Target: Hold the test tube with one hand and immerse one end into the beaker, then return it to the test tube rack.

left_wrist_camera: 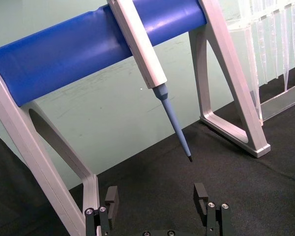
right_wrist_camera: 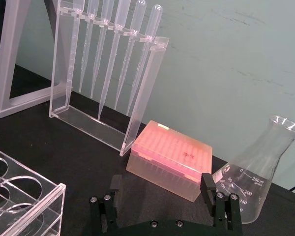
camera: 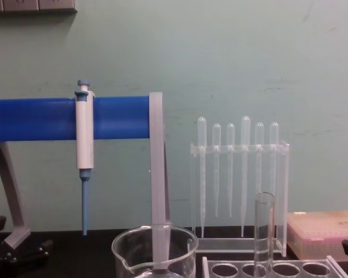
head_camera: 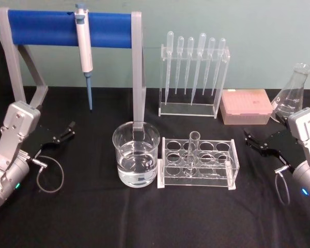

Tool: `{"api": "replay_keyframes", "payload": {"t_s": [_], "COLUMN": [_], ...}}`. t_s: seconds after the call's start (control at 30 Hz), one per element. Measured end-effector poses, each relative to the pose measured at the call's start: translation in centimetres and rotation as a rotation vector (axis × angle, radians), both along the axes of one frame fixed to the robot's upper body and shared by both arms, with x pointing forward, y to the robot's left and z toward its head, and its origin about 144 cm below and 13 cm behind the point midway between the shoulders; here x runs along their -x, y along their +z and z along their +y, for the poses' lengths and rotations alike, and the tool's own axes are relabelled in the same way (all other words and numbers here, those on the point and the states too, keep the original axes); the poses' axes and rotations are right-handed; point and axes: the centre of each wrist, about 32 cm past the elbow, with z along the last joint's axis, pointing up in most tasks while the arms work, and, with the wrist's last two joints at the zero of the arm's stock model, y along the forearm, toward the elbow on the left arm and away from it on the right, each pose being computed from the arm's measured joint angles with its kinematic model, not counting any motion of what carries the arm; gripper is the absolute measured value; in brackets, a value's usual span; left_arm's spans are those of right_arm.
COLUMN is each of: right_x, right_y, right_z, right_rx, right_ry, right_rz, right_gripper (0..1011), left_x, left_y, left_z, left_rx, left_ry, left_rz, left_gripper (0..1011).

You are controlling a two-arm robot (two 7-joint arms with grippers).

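Note:
The clear glass test tube (head_camera: 192, 149) stands upright in a hole of the clear rack (head_camera: 197, 164) at the table's middle; its top also rises in the chest view (camera: 264, 231). Just left of the rack sits the wide glass beaker (head_camera: 136, 153), part full of clear liquid, its rim low in the chest view (camera: 155, 246). My left gripper (head_camera: 68, 130) rests open at the far left of the table, jaws apart with nothing between them (left_wrist_camera: 157, 196). My right gripper (head_camera: 252, 141) rests open at the far right, well clear of the tube (right_wrist_camera: 160, 189).
A blue-barred stand (head_camera: 67, 23) with a hanging pipettor (head_camera: 84, 51) is at the back left. A clear holder of several plastic pipettes (head_camera: 194, 72), a pink tip box (head_camera: 246, 106) and a conical flask (head_camera: 292, 93) line the back right. Black cloth covers the table.

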Motion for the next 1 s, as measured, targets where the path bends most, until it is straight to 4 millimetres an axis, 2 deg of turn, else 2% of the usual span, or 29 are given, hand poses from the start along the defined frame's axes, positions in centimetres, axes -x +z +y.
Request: {"api": "replay_keyframes", "payload": {"t_s": [1.0], "right_x": [0.00], "right_y": [0.00], "right_z": [0.00], "right_rx": [0.000], "right_ry": [0.000], "right_rz": [0.000], "right_gripper": [1002], "left_x": [0.00], "left_y": [0.00], "left_z": [0.00], "left_rx": [0.000], "left_ry": [0.000], "left_rz": [0.000], "left_gripper": [1000]}}
